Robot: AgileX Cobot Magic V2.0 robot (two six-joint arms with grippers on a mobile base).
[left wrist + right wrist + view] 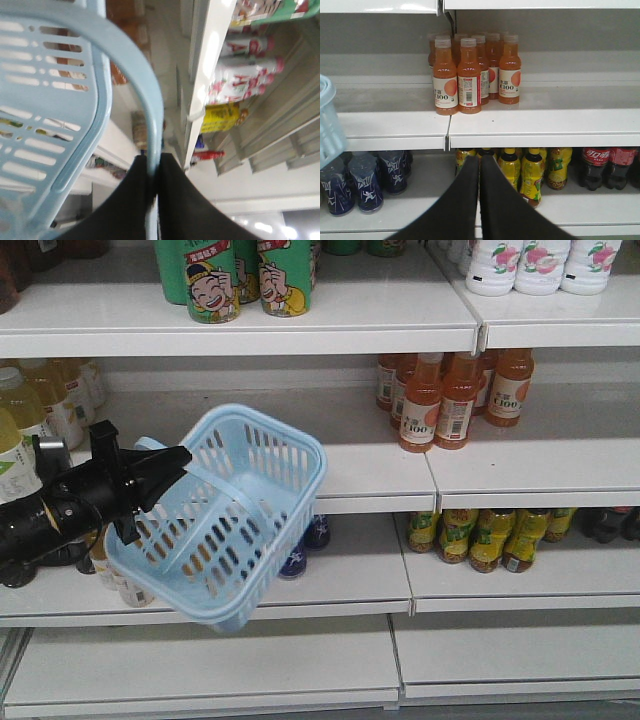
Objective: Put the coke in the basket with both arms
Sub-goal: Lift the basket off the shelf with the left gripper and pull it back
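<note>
The light blue basket [262, 455] hangs tilted in front of the shelves, its open top turned up and toward me. My left gripper [178, 460] is shut on its hoop handle [150, 100]; in the left wrist view the black fingers [172, 200] pinch the blue bar from both sides, and the slotted basket wall [75, 100] fills the left. My right gripper [480, 161] is shut on nothing and faces the shelves, level with the yellow bottles. A corner of the basket [327, 120] shows at the left of that view. The coke is at the right of that view.
Orange juice bottles [470, 75] stand on the middle shelf. Below are yellow tea bottles [532, 172], dark blue cans [365, 185] and dark cola bottles with red labels [597, 167]. Green cans [215, 280] and white bottles [540, 265] fill the top shelf.
</note>
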